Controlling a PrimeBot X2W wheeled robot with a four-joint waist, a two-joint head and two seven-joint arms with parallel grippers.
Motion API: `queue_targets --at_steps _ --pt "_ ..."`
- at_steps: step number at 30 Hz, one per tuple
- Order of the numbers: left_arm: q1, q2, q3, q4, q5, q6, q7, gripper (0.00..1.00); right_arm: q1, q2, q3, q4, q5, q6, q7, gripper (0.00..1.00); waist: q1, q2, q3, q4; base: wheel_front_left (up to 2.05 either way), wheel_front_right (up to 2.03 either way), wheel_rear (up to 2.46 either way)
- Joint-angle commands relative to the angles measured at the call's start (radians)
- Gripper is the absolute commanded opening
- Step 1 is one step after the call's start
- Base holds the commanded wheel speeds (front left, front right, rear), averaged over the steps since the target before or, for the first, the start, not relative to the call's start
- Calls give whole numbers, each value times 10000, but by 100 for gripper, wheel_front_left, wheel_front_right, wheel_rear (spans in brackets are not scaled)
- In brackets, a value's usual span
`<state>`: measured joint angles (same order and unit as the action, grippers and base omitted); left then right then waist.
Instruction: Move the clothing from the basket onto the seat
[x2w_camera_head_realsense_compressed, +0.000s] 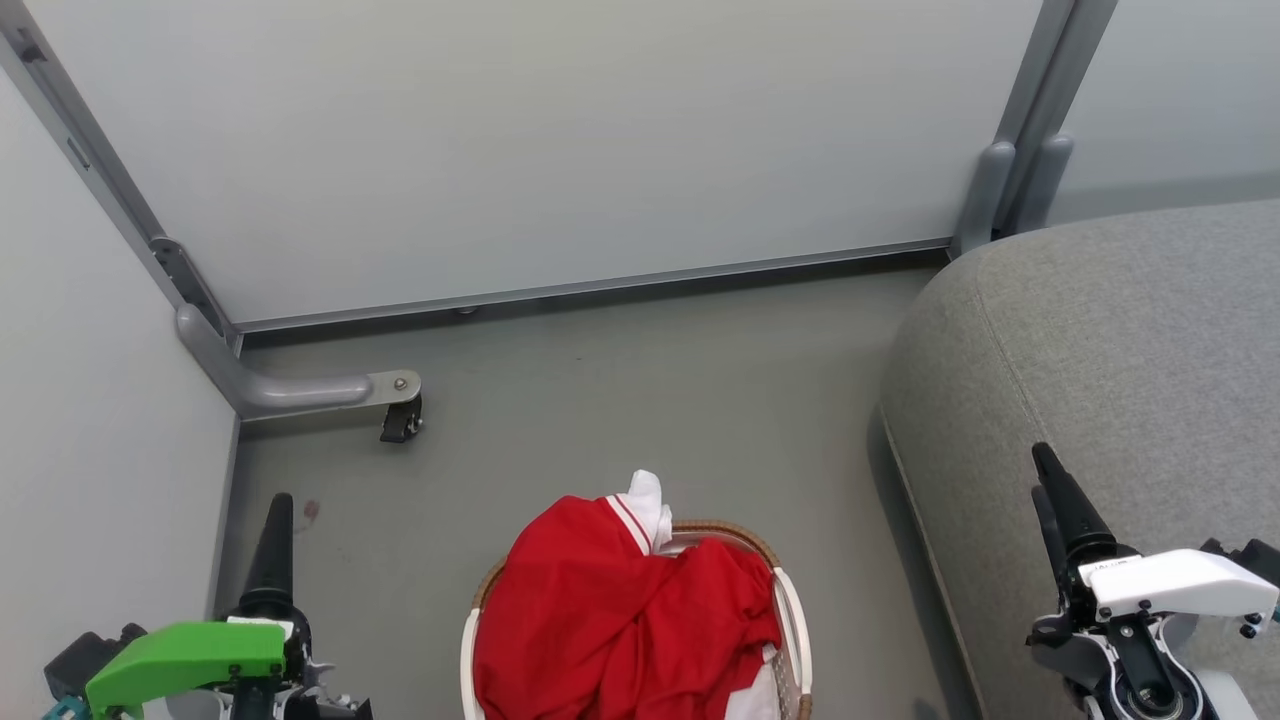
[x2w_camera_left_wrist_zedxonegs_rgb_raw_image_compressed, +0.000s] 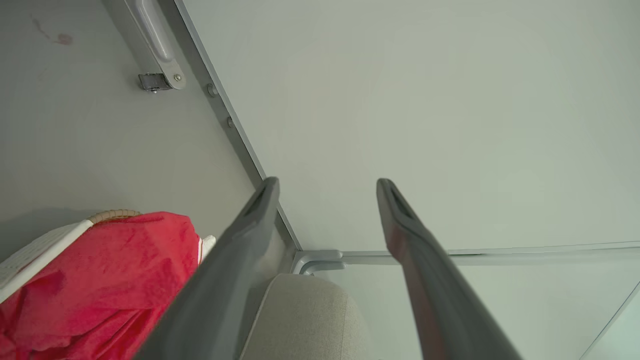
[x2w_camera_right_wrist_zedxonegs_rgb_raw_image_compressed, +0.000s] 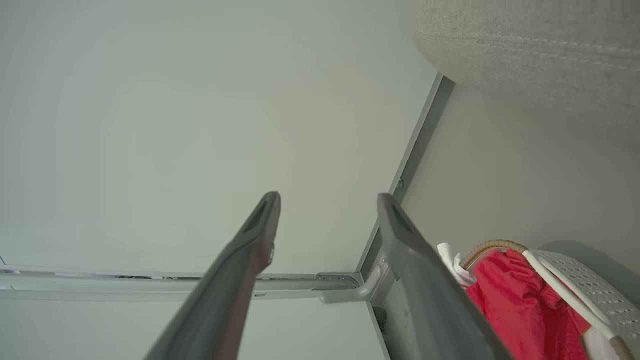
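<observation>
Biggest thing here is the pale grey wall panel (x2w_camera_head_realsense_compressed: 560, 140) across the back, with grey metal framing along its bottom edge and another panel meeting it at the left corner. Below that is plain grey floor (x2w_camera_head_realsense_compressed: 620, 400).

The seat (x2w_camera_head_realsense_compressed: 1100, 380) takes up the right side of the head view: grey fabric, rounded corner, a stitched seam running down it. Nothing is lying on the part I can see.

The basket (x2w_camera_head_realsense_compressed: 795, 620) sits on the floor at the bottom centre, just left of the seat but not touching it. The clothing (x2w_camera_head_realsense_compressed: 610, 620) is all in the basket, a heaped red pile that spills over the left rim, with a white-trimmed bit poking up at the far edge.

The left gripper (x2w_camera_left_wrist_zedxonegs_rgb_raw_image_compressed: 327, 182) hangs over the floor left of the basket, fingers spread wide with nothing between them. The right gripper (x2w_camera_right_wrist_zedxonegs_rgb_raw_image_compressed: 327, 196) is the same, wide open and empty, hanging over the front edge of the seat. Both are well apart from the pile.

Small stuff: a black caster (x2w_camera_head_realsense_compressed: 400, 422) on a grey bracket near the left corner, and a faint pinkish mark (x2w_camera_head_realsense_compressed: 310, 512) on the floor.
</observation>
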<state>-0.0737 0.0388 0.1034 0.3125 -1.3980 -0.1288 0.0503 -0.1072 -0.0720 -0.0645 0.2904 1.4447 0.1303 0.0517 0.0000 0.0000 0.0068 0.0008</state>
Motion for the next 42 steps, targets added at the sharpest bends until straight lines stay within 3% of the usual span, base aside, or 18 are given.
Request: queue_targets --at_steps 1,17,42 --pt "-355 72 -37 -99 633 -6 -122 100 -344 -132 38 -157 -513 3 -126 100 0 0 3 10 0 0 0" --pt "-448 170 -463 347 3934 123 -776 100 -525 -304 493 -154 -3473 3 -785 100 0 0 20 71 0 0 0" --pt "-583 409 -1483 1108 7623 618 -1615 100 -761 -545 1064 173 -7186 4 -1627 100 0 0 67 158 0 0 0"
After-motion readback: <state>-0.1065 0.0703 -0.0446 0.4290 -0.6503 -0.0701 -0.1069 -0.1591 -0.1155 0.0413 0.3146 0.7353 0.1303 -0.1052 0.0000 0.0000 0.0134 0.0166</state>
